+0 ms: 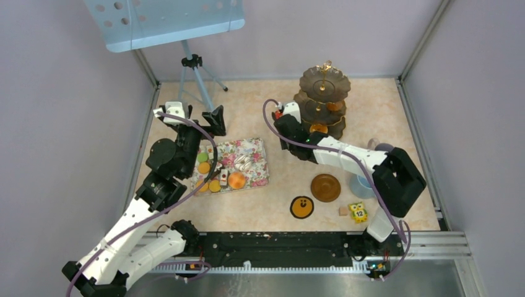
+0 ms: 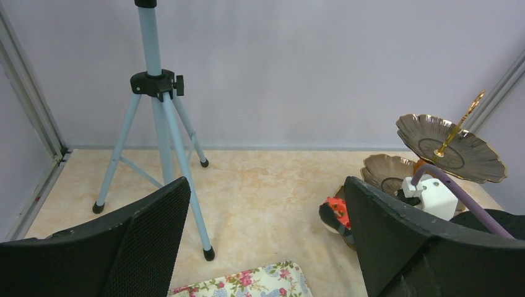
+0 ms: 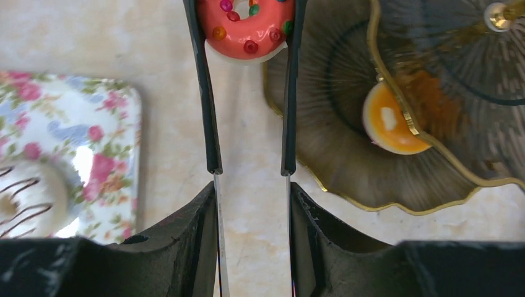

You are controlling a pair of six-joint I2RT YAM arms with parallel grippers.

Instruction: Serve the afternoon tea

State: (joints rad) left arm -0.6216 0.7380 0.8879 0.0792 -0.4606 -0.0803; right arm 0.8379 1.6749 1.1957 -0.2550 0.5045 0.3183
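The dark gold-trimmed three-tier stand (image 1: 322,99) stands at the back right; an orange pastry (image 3: 393,120) lies on its bottom tier (image 3: 334,148). My right gripper (image 1: 282,115) is shut on a red sprinkled donut (image 3: 246,28), held just left of the bottom tier's rim; the donut also shows in the left wrist view (image 2: 337,210). My left gripper (image 1: 213,120) is open and empty above the far left end of the floral tray (image 1: 254,148), which holds orange, green and white pastries. The brown saucer (image 1: 325,187) lies empty. The light blue cup (image 1: 361,185) is partly hidden by my right arm.
A blue tripod (image 1: 193,74) stands at the back left, close to my left gripper. A black-and-orange round face mat (image 1: 302,207), a small wooden cube (image 1: 342,211) and the yellow owl block (image 1: 357,212) lie near the front. A grey mug (image 1: 376,144) peeks out behind my right arm.
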